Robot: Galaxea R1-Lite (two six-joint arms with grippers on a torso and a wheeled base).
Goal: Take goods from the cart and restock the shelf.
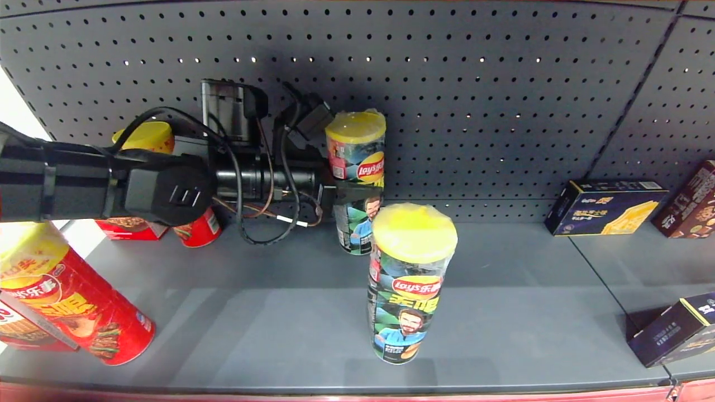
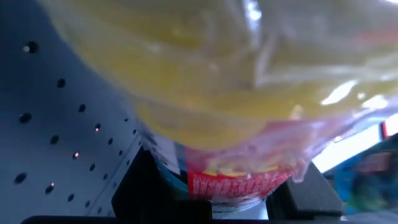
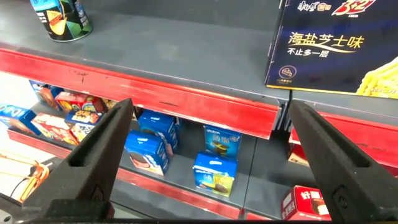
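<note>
Head view, left tool [image 1: 351,196]: clamped on the lower body of a green chip can [image 1: 357,162], fingers on either side, presumably so the can stays upright for setting down.
Held can: upright at the back of the shelf [image 1: 530,312], close to the pegboard [image 1: 503,100]; whether its base touches the shelf I cannot tell.
Front can [image 1: 410,279]: a matching green can, standing at 5 o'clock from the held one, nearer the shelf edge; the pair looks like a row being filled from back to front.
Red cans [image 1: 72,301]: standing upright at 8 o'clock, well apart from the green ones.
Blue box [image 1: 606,206]: at 3 o'clock, against the pegboard.
Right tool [image 3: 211,106]: fingers spread, nothing between them, in front of the shelf's red front edge [image 3: 186,99], probably waiting its turn.
</note>
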